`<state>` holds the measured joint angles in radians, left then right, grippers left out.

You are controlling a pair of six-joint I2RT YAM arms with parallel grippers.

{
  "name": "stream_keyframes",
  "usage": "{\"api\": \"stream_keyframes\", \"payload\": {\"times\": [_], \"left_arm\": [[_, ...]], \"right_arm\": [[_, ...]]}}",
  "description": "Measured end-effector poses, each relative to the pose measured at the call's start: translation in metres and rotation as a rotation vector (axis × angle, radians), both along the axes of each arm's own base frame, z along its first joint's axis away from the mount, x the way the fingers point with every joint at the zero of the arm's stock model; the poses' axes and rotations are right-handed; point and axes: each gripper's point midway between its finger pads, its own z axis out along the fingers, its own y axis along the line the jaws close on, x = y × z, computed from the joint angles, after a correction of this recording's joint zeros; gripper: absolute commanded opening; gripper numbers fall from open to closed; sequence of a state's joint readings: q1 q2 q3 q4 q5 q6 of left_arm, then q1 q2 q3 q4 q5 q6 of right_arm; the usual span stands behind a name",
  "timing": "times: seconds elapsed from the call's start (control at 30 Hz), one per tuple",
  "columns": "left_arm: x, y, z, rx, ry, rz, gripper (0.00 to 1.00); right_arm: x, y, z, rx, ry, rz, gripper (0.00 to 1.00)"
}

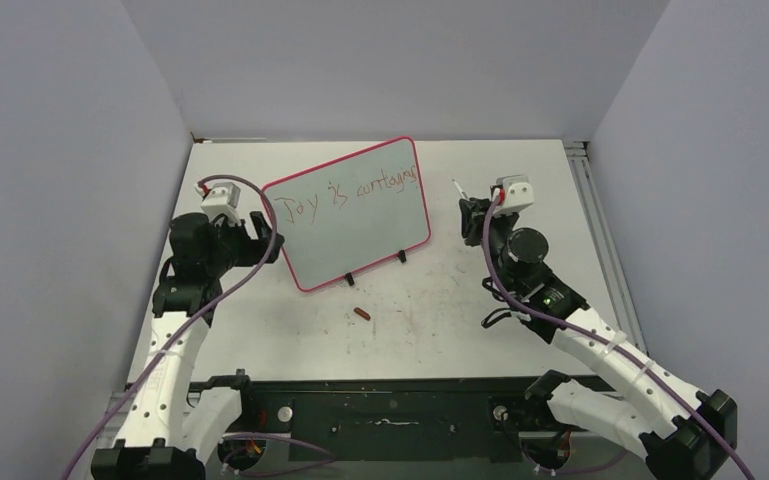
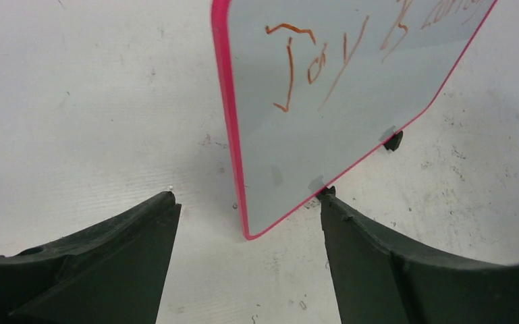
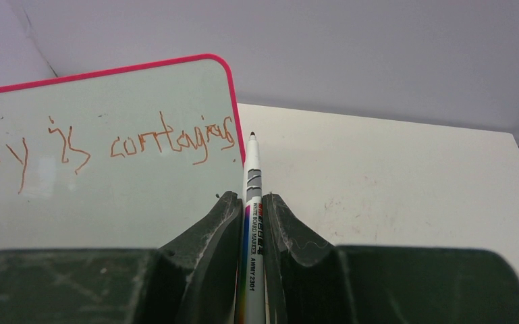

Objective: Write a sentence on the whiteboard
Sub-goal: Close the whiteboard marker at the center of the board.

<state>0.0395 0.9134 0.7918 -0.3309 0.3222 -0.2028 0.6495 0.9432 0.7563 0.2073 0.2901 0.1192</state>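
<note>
The whiteboard [image 1: 350,225] stands tilted on its two black feet at mid-table, pink-framed. The sentence [image 1: 345,193], in reddish-brown handwriting, runs along its top edge; it also shows in the right wrist view [image 3: 169,142]. My left gripper [image 1: 260,235] is open at the board's left end. In the left wrist view the board's lower corner [image 2: 263,196] lies between its spread fingers [image 2: 142,229], apart from both. My right gripper [image 1: 475,215], just right of the board, is shut on a white marker [image 3: 252,175] with its tip pointing up and away.
A small reddish-brown cap [image 1: 362,314] lies on the scuffed white tabletop [image 1: 440,290] in front of the board. Grey walls close in the table at the back and on both sides. A metal rail [image 1: 590,190] runs along the right edge.
</note>
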Motion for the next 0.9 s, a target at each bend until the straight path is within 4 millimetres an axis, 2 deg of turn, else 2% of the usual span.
{"api": "stream_keyframes", "payload": {"times": [0.1, 0.27, 0.37, 0.47, 0.63, 0.7, 0.9], "left_arm": [[-0.016, -0.012, 0.008, 0.021, 0.003, -0.007, 0.75], [-0.049, -0.056, 0.029, -0.009, 0.013, -0.084, 0.71], [-0.068, -0.078, 0.023, -0.077, 0.070, -0.096, 0.65], [-0.083, -0.096, 0.000, -0.141, 0.153, -0.079, 0.62], [-0.111, -0.124, -0.070, -0.152, 0.340, -0.032, 0.61], [-0.118, -0.134, -0.092, -0.129, 0.404, -0.016, 0.60], [-0.111, -0.166, -0.137, -0.133, 0.529, 0.056, 0.58]], "right_arm": [[-0.005, -0.003, -0.003, 0.009, 0.021, -0.001, 0.05], [-0.008, -0.004, -0.016, 0.002, 0.069, -0.002, 0.05], [-0.011, -0.006, -0.023, 0.007, 0.083, -0.002, 0.05], [-0.015, -0.008, -0.026, 0.021, 0.089, 0.000, 0.05], [-0.020, -0.009, -0.027, 0.036, 0.088, 0.008, 0.05], [-0.022, -0.010, -0.028, 0.042, 0.086, 0.011, 0.05], [-0.030, -0.013, -0.030, 0.060, 0.082, 0.019, 0.05]]}}
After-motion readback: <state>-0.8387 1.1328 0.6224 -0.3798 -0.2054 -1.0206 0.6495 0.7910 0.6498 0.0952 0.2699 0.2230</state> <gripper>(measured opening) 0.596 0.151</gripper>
